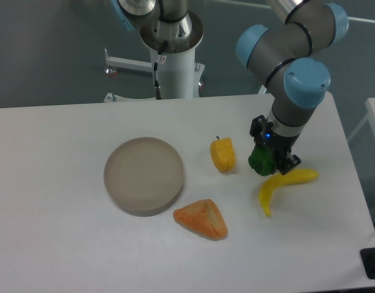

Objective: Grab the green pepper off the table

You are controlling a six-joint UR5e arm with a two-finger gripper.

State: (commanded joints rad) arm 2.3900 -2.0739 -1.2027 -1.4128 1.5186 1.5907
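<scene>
The green pepper [260, 161] is small, dark and glossy, and it sits between the black fingers of my gripper [268, 163], which is shut on it. Pepper and gripper hang above the white table [65, 244], just right of the yellow pepper [223, 154] and over the upper end of the banana [284, 185]. The wrist and arm rise from the gripper toward the top right and hide part of the table behind them.
A round grey-beige plate [144, 175] lies left of centre. An orange wedge-shaped toy [201, 218] rests in front of the yellow pepper. The robot's base column [172, 55] stands at the table's far edge.
</scene>
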